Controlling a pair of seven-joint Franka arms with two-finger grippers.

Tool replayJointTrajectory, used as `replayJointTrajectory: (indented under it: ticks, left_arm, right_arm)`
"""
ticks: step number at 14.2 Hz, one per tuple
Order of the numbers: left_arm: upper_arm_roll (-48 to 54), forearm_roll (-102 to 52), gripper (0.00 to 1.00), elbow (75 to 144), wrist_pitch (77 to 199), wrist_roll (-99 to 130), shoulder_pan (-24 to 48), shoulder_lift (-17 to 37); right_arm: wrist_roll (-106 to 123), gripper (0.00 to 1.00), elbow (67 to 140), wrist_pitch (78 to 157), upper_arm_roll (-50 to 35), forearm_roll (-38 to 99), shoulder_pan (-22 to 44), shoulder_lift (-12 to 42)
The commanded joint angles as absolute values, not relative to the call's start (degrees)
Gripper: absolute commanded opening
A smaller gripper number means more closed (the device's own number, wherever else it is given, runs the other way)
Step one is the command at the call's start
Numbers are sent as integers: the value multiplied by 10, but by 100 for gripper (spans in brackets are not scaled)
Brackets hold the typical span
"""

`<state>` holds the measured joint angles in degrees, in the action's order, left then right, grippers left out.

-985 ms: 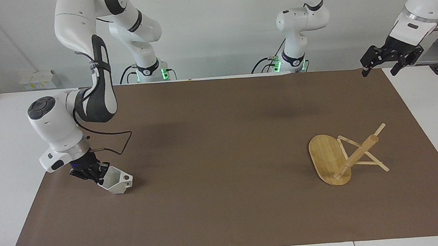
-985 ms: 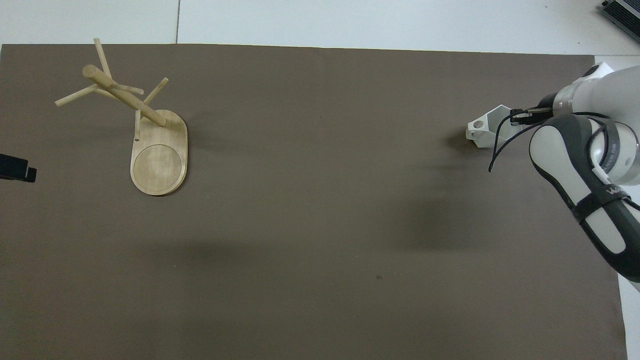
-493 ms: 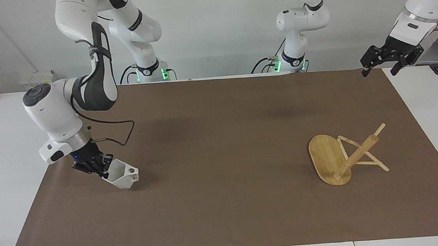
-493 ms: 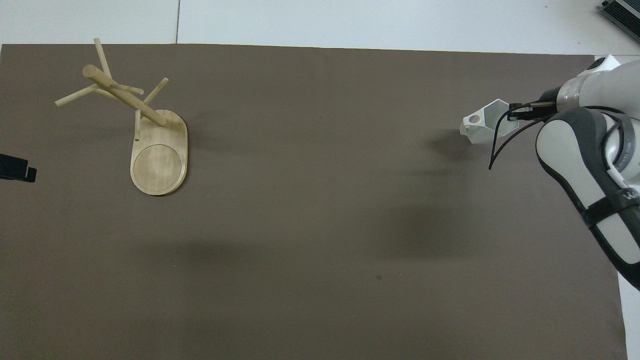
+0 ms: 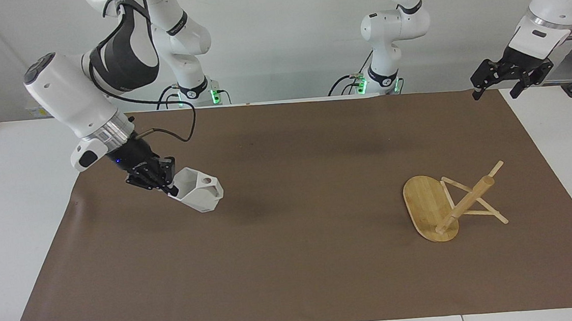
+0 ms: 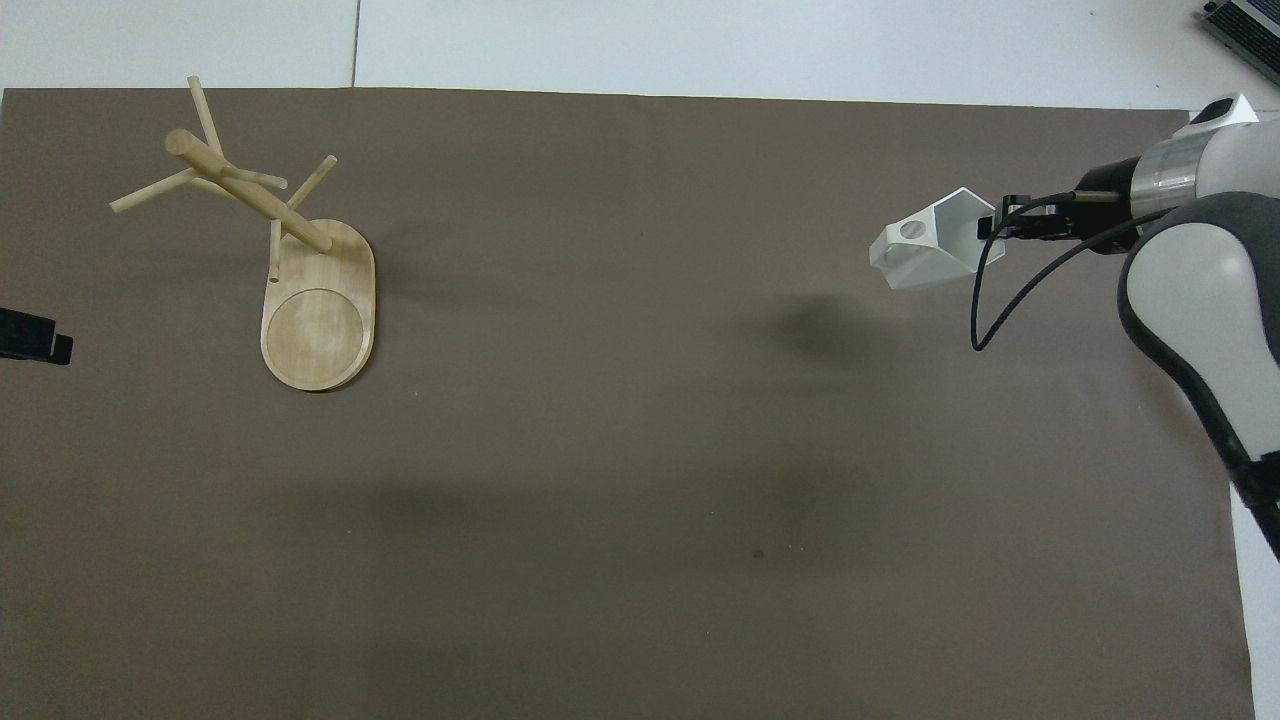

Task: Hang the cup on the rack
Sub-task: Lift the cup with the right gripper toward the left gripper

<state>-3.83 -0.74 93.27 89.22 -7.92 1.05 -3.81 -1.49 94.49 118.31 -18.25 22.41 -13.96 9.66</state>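
The white faceted cup [image 5: 199,193] [image 6: 925,255] hangs tilted in the air over the brown mat at the right arm's end, its pierced handle pointing toward the rack. My right gripper [image 5: 169,186] [image 6: 990,228] is shut on the cup's rim. The bamboo rack [image 5: 447,201] [image 6: 290,250] stands upright on the mat toward the left arm's end, its oval base [image 5: 424,200] flat on the mat and its pegs up in the air. My left gripper [image 5: 495,93] waits open and holds nothing, raised over the mat's corner near its own base.
The brown mat [image 5: 295,272] covers most of the white table [image 5: 3,203]. The cup's shadow [image 5: 256,208] falls on the bare mat between cup and rack. A black cable [image 5: 181,128] loops from the right wrist.
My right gripper has lifted the cup off the mat and carried it up and toward the rack. The left arm and the rack have not moved.
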Motion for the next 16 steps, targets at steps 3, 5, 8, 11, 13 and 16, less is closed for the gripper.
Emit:
replayJointTrajectory:
  ticks: [3,5,8,11,13,16]
  left_arm:
    - [-39,-8,100,949,896,-72,11,-53]
    - [-38,-8,100,949,893,-71,13,-53]
    - [-27,-8,100,945,899,-75,32,-50]
    - [-24,-8,100,954,896,-70,36,-54]
    - [-18,-8,100,953,910,-83,51,-54]
    - [-17,-8,100,956,940,-202,76,-53]
  right_arm:
    - [-93,0,924,1183,-238,324,-145,98]
    - [-111,0,924,1185,-237,355,-125,98]
    - [-183,0,924,1243,-238,358,-78,99]
    - [-230,0,924,1284,-238,362,-51,105]
    - [-239,0,924,1304,-238,403,-38,106]
    - [-292,0,924,1379,-238,422,-5,121]
